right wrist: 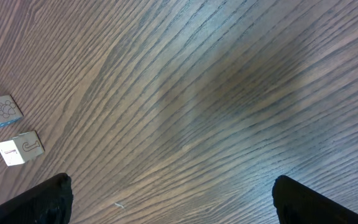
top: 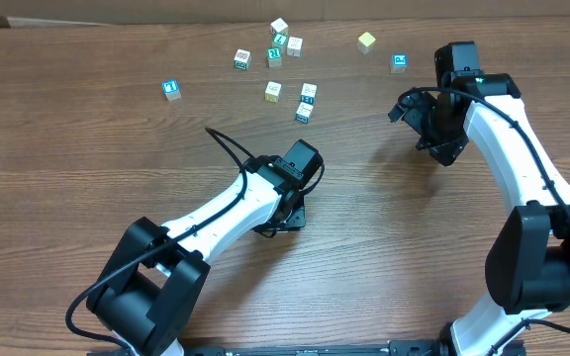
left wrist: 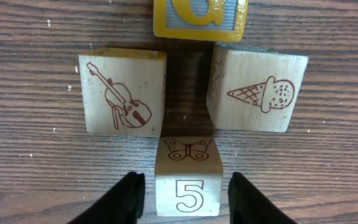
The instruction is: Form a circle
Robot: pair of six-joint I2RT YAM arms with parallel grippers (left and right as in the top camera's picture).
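Observation:
In the left wrist view the circle is a tight cluster of small cubes on the wooden table. A violin cube (left wrist: pixel 122 92) is on the left and an ice-cream cube (left wrist: pixel 258 90) on the right. A butterfly cube with a "5" face (left wrist: pixel 188 177) sits nearest, and a yellow-rimmed cube (left wrist: pixel 199 17) lies at the top edge. My left gripper (left wrist: pixel 187 199) straddles the "5" cube, open, with a gap of table showing on each side. From overhead the left gripper (top: pixel 281 216) covers the cluster. My right gripper (right wrist: pixel 173 199) (top: pixel 433 138) hangs wide open over bare wood.
Loose cubes lie scattered at the far side: a group of several (top: pixel 280 42), a pair (top: pixel 305 101), a pale one (top: pixel 273 90), blue-faced ones (top: pixel 171 89) (top: pixel 399 62) and a yellow-green one (top: pixel 366 41). Three cubes (right wrist: pixel 2 112) (right wrist: pixel 18 148) show at the right wrist view's left edge.

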